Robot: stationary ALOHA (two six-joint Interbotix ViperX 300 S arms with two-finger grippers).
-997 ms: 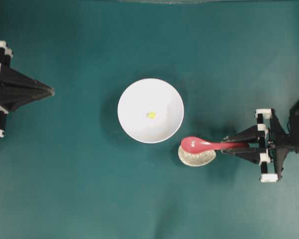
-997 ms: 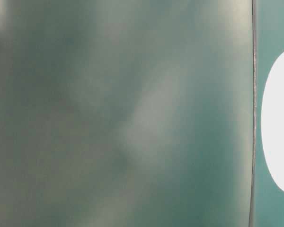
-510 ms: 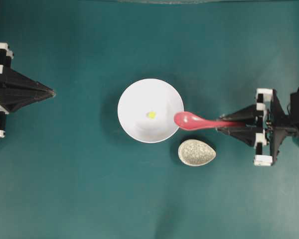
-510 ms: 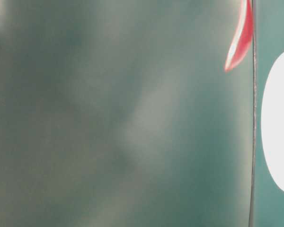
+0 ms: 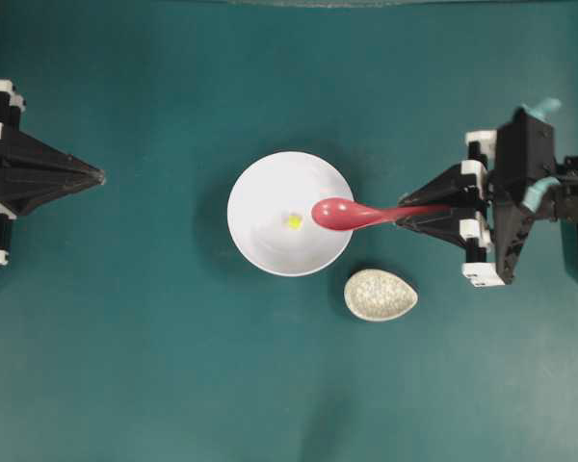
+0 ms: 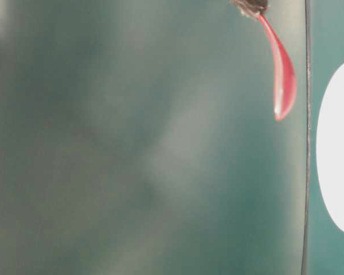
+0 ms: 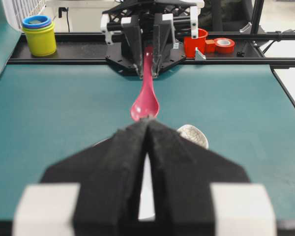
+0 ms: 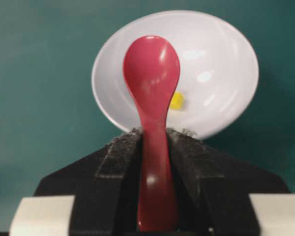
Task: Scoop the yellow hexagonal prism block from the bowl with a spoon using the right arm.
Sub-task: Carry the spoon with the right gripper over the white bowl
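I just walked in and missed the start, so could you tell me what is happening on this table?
The right gripper is shut on the handle of a pinkish-red spoon, with the scoop over the white bowl. A small yellow block lies in the bowl, not yet scooped. The left gripper is shut and empty, well away at the table's left. A speckled dish sits beside the bowl.

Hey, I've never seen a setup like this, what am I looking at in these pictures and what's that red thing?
Two robot arms face each other across a green table. One picture looks straight down, one sits blurry at table level, and one camera rides on each wrist. The right gripper is shut on a pinkish-red spoon, its scoop over a white bowl that holds a tiny yellow block. A small speckled dish sits beside the bowl. The left gripper is shut, holding nothing.
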